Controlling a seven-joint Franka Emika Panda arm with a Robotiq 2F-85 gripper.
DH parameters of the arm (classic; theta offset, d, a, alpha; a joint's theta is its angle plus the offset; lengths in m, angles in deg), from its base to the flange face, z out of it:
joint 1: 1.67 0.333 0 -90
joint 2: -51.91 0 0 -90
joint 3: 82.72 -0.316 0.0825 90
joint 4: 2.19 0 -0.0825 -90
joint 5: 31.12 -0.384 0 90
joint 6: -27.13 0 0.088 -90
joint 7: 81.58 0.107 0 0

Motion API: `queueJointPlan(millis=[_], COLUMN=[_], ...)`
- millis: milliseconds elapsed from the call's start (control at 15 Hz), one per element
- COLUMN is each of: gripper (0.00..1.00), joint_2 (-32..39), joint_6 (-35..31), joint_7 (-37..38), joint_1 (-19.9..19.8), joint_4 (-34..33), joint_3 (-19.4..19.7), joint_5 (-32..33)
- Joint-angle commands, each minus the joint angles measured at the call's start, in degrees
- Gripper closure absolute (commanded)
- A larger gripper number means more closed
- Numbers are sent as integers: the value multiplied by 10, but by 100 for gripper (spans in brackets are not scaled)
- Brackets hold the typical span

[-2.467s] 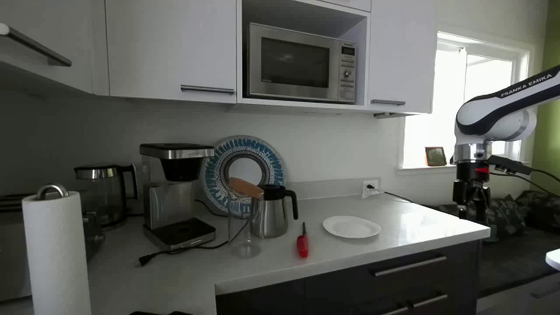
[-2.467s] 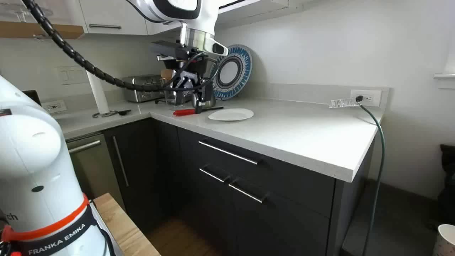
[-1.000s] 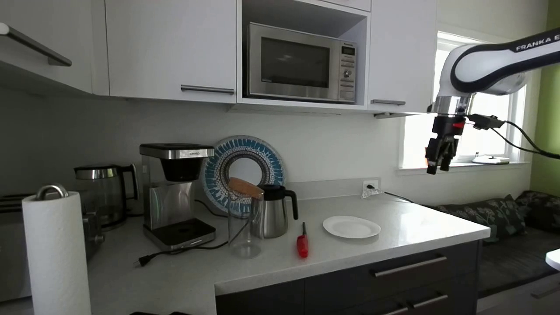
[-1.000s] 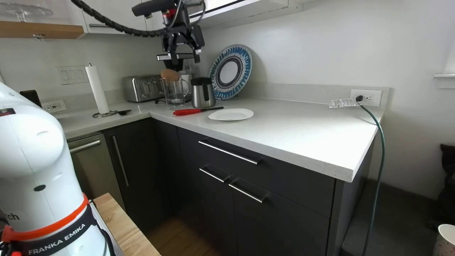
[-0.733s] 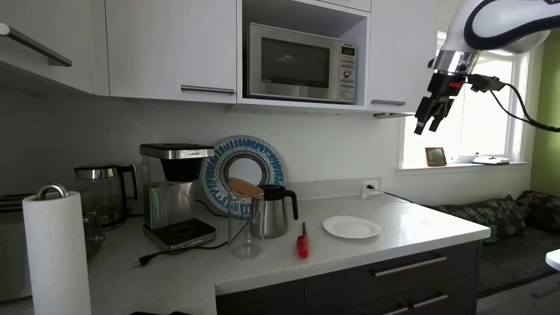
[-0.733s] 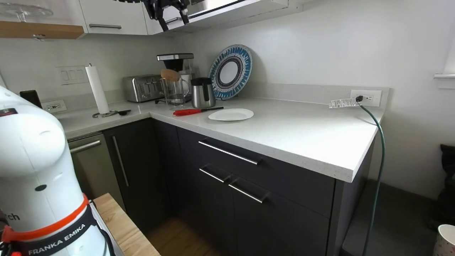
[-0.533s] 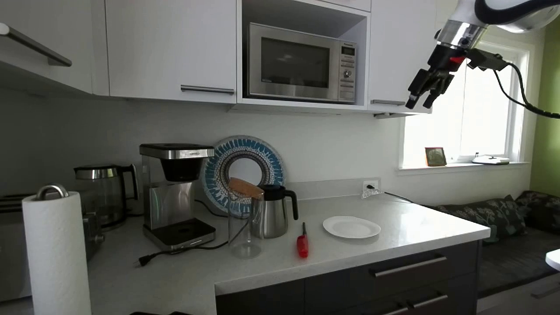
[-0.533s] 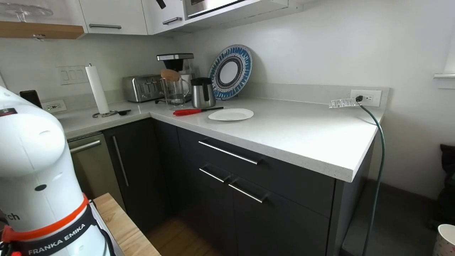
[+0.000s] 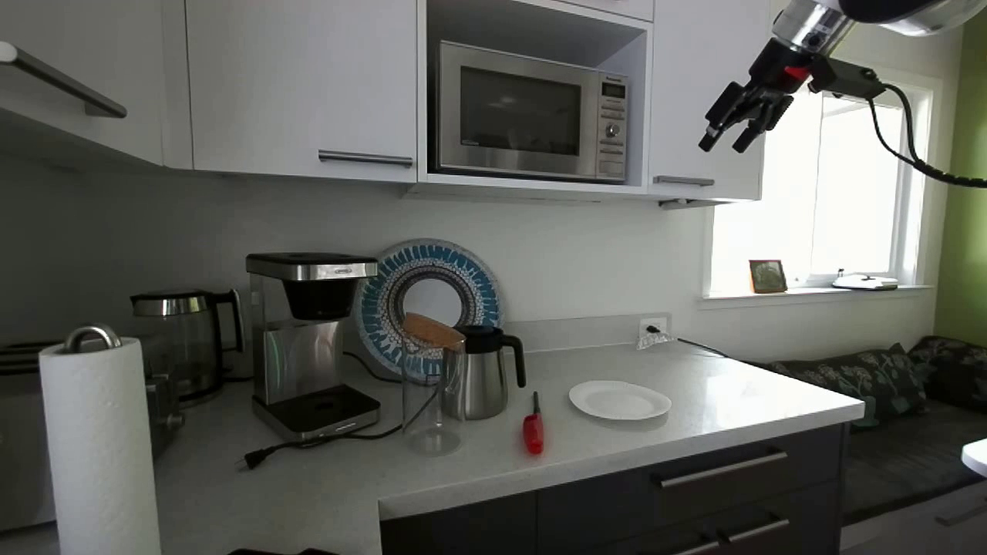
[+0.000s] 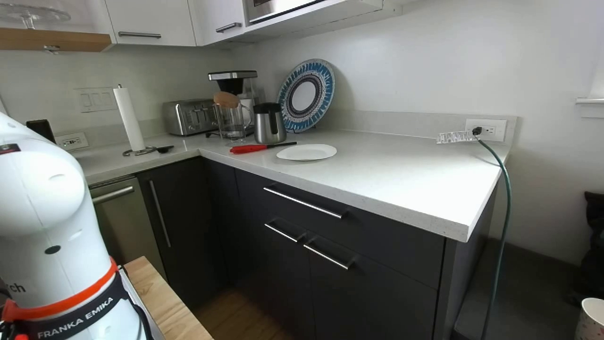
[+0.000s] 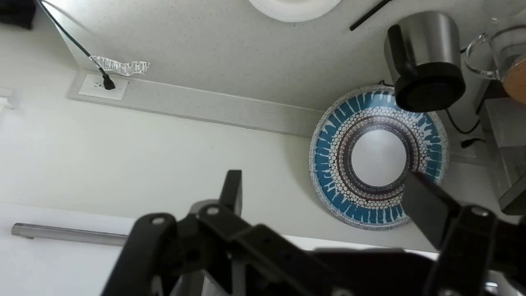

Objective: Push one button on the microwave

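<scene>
The microwave is a silver box with a dark door window, sitting in an open cabinet niche. Its light control panel, with a display, a round knob and buttons, is on its right side. In an exterior view only a lower corner of the microwave shows at the top edge. My gripper is open and empty, right of the microwave at about its panel's height, tilted down and left, touching nothing visible. In the wrist view the gripper's fingers are wide apart; the microwave's panel is not visible there.
The cabinet door with a bar handle is right of the niche, behind my gripper. Below, the counter holds a white plate, red lighter, steel carafe, coffee maker and round patterned platter.
My gripper has risen from counter height to the microwave's height, moved left and tilted its fingers toward the cabinets. It has left the top of an exterior view. The microwave has not moved.
</scene>
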Motion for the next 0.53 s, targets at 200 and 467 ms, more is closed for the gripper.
queueJointPlan(millis=[200, 467], gripper=[0, 0], joint_2=[50, 129], joint_6=[-132, -267], joint_7=[18, 50], joint_1=[11, 2], joint_4=[-11, -44], joint_3=[8, -7], joint_5=[-23, -21])
